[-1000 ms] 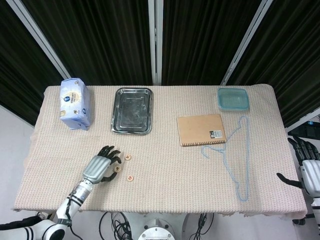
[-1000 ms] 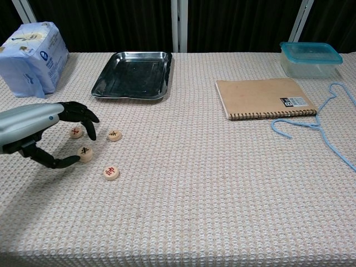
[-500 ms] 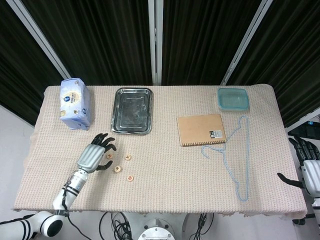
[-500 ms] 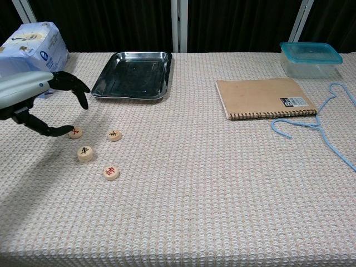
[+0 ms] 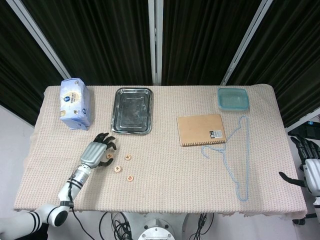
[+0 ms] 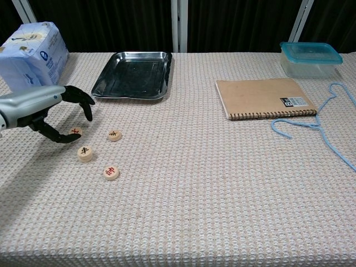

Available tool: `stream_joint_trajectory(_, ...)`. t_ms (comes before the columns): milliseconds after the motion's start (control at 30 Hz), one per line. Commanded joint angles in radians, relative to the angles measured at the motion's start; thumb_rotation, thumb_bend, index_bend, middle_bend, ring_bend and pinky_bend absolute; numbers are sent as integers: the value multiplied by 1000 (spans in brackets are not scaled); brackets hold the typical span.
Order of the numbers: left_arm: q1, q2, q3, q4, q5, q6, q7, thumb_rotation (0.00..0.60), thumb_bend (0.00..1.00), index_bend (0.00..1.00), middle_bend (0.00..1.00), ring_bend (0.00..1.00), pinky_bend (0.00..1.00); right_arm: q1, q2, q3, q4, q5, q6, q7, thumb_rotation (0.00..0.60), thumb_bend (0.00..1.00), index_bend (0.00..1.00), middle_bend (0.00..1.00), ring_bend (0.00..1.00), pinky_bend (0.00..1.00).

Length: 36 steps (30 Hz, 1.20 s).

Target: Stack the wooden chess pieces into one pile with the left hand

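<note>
With my left hand (image 6: 53, 114) spread and holding nothing, thumb tip beside the far-left chess piece (image 6: 75, 132), the other three pieces lie to its right.

The left hand (image 6: 47, 108) is shifting away from the nearer chess pieces toward the far-left chess piece (image 6: 75, 132). A second ago its thumb tip was touching the chess piece with the black mark (image 6: 85, 153); that piece is now lying free and is in the same spot as before. Half a second ago the hand was held higher; now it is lowering, its thumb (image 6: 58, 138) at the far-left piece and its fingers (image 6: 84, 107) arching above it.

At the right edge of the head view, the right hand (image 5: 311, 167) is sitting at about the same place in the frame as before.
</note>
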Motion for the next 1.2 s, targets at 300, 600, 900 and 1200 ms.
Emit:
stream_joint_trajectory(300, 12, 3, 13, 20, -10, 9, 12, 600, 299, 431, 135, 0, 0, -1, -1, -1, -4, -2, 1, -8, 600, 75, 0, 0, 0, 0)
stream_joint_trajectory(600, 14, -1, 14, 22, -11, 15, 10, 600, 299, 447, 135, 0, 0, -1, -2, -1, -7, -2, 1, -11, 600, 75, 0, 0, 0, 0)
stream_joint_trajectory(900, 12, -14, 13, 38, -18, 8, 7, 600, 298, 453, 135, 0, 0, -1, 0, -1, -5, -2, -2, -7, 600, 75, 0, 0, 0, 0)
stream_joint_trajectory(1200, 13, -16, 9, 38, -21, 15, 7, 600, 299, 485, 139, 0, 0, -1, 0, -1, -6, -3, -1, -8, 600, 75, 0, 0, 0, 0)
